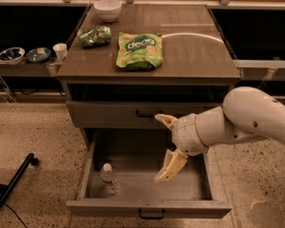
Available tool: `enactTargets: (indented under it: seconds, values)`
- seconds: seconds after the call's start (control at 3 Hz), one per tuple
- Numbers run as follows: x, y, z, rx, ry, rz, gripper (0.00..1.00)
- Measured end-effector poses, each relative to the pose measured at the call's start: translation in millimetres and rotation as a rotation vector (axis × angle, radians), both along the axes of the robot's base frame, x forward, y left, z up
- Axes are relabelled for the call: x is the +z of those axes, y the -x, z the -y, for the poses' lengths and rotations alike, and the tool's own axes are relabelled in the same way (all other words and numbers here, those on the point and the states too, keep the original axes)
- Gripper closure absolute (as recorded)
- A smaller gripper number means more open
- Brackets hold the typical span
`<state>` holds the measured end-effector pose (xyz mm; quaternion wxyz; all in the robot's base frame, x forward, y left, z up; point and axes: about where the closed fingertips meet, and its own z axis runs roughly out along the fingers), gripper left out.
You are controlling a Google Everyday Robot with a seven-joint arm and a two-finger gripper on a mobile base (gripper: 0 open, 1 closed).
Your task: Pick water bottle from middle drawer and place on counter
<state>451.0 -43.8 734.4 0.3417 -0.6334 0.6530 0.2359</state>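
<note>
The water bottle [109, 177], clear with a white cap, stands upright in the front left corner of the open middle drawer [147, 206]. My gripper [164, 146] hangs over the drawer's right half, well to the right of the bottle and apart from it. It is open and empty: one pale finger [165, 119] sits up by the shut upper drawer front, the other points down into the drawer. The counter [190, 56] is the flat brown top of the cabinet, with a pale curved streak.
On the counter lie a green snack bag [138, 50], a crumpled dark green bag [95, 35] and a white bowl [107, 9]. A side shelf at left holds two small bowls [24, 55] and a white paper cup [60, 51]. A black bar [12, 185] crosses the floor at left.
</note>
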Motion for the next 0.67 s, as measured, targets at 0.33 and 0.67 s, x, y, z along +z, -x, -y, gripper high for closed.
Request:
enactTargets:
  seconds: [0.33, 0.67]
  values:
    - [0.6, 0.8, -0.1, 0.001, 0.003, -0.003, 0.00]
    - [-21.8, -4.7, -19.8, 0.070, -0.062, 0.013, 0.00]
